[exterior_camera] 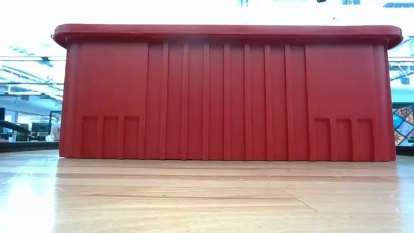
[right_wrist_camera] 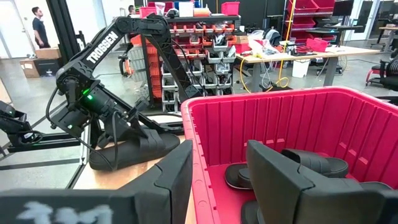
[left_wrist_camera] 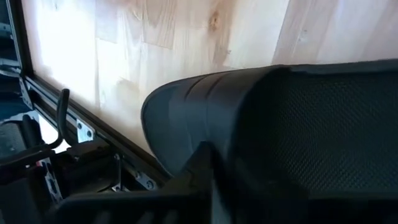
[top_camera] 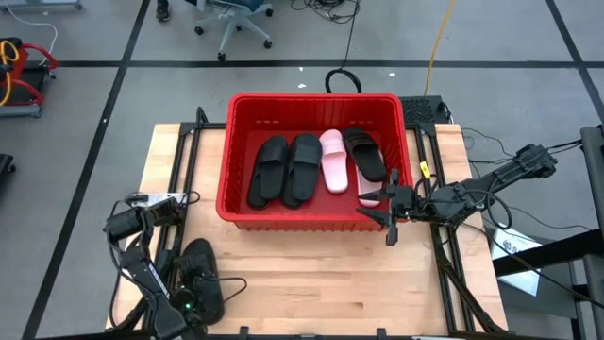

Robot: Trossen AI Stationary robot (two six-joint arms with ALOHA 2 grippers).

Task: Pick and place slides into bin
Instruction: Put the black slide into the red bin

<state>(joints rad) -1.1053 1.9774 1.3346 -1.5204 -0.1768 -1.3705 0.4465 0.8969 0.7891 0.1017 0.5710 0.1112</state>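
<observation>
The red bin (top_camera: 236, 203) stands at the table's far middle; its near wall (exterior_camera: 226, 97) fills the low view. Several slides lie flat in it: two black (top_camera: 283, 170), one pink (top_camera: 333, 161), one more black (top_camera: 366, 156). Another black slide (top_camera: 200, 272) lies sole down at the table's near left corner. My left gripper (top_camera: 194, 289) is down on it and shut. My right gripper (top_camera: 389, 215) hovers open and level over the bin's near right corner, one finger (right_wrist_camera: 177, 180) outside the wall and one (right_wrist_camera: 273, 177) over the inside, touching nothing. My left gripper is on the black slide's upper part (left_wrist_camera: 205, 124), close to one rounded end. It comes slanting down from the table's near left side (right_wrist_camera: 127, 127). The gripper's own body hides how the fingers close. The slide's sole stays on the table.
Bare wood (top_camera: 330, 274) lies between the bin and the near edge. Black frame rails (top_camera: 184, 170) run along both sides of the table. In the room beyond are shelves, desks, an office chair (top_camera: 236, 19) and a person (right_wrist_camera: 38, 25) far off.
</observation>
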